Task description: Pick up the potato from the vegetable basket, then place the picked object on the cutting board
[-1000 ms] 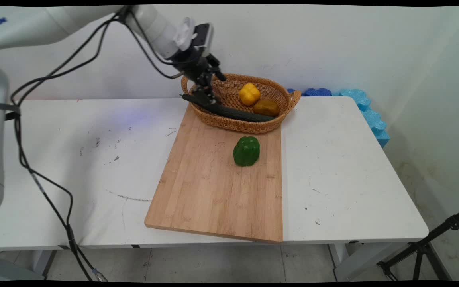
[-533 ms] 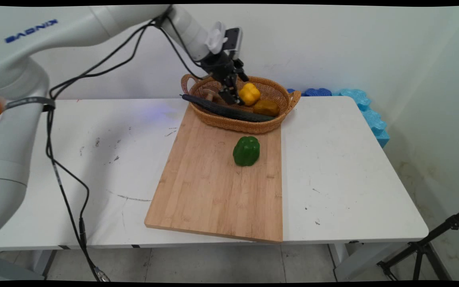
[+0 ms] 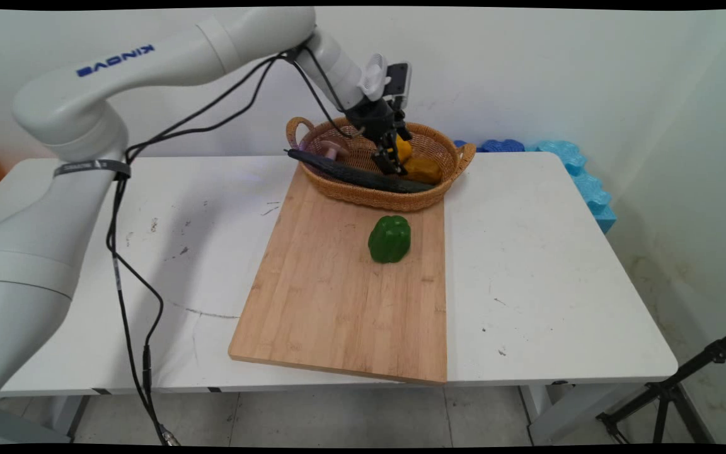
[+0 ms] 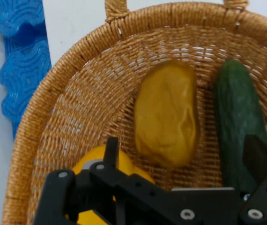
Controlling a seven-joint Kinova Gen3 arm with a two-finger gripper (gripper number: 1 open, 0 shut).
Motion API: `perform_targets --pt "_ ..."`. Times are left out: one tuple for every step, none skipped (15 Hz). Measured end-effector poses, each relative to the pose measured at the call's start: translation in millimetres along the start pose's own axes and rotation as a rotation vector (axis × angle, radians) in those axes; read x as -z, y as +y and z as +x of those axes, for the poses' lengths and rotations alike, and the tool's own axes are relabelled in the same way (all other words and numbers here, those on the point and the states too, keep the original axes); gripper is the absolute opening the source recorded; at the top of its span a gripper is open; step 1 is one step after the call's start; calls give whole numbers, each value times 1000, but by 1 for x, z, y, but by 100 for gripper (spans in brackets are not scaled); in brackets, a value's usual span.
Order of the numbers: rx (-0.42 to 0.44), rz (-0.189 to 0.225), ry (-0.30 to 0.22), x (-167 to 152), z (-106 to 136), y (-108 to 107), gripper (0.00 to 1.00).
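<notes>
My gripper [image 3: 392,162] hangs open inside the wicker basket [image 3: 363,197], just above a brownish-yellow potato [image 3: 425,170] and in front of a yellow bell pepper [image 3: 405,149]. It holds nothing. A long dark cucumber [image 3: 350,175] lies across the basket's near side, its tip sticking out over the left rim. In the hand view the gripper [image 4: 185,154] straddles the potato [image 4: 166,117], with the yellow pepper [image 4: 84,169] at its left finger and the cucumber [image 4: 236,108] at its right. The basket's rim [image 4: 44,103] curves around them.
A green bell pepper [image 3: 389,238] stands on the wooden cutting board [image 3: 338,302], in front of the basket. A pinkish mushroom [image 3: 336,149] lies in the basket's left end. Blue foam blocks [image 3: 583,176] line the table's far right corner. A tripod leg [image 3: 684,378] stands at lower right.
The arm has swung right across the basket, from the cucumber's left end to above the potato and yellow pepper. The vegetables have not moved.
</notes>
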Motion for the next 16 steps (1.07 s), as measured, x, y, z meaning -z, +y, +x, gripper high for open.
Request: perform_targets --pt "6 -1 -2 -7 2 -2 100" --pt "13 -2 -4 -13 2 -4 100" --pt "19 -3 -6 -20 4 -5 100" --pt "24 -4 -8 -25 5 -7 100" --pt "30 -4 -10 -29 6 -8 100" --pt "36 -5 -11 -34 7 -9 100" --pt "41 -6 -13 -38 7 -9 100" --pt "45 -7 -13 -41 9 -10 100" --pt "49 -8 -14 -45 9 -10 100" --pt "53 -8 -16 -47 10 -10 100" --pt "56 -9 -16 -50 11 -11 100" --pt "59 -9 -17 -52 11 -11 100" --pt "61 -9 -17 -54 12 -11 100" --pt "63 -9 -18 -55 12 -11 0" --pt "65 -9 -18 -56 13 -11 0" --pt "66 -9 -19 -57 13 -11 0"
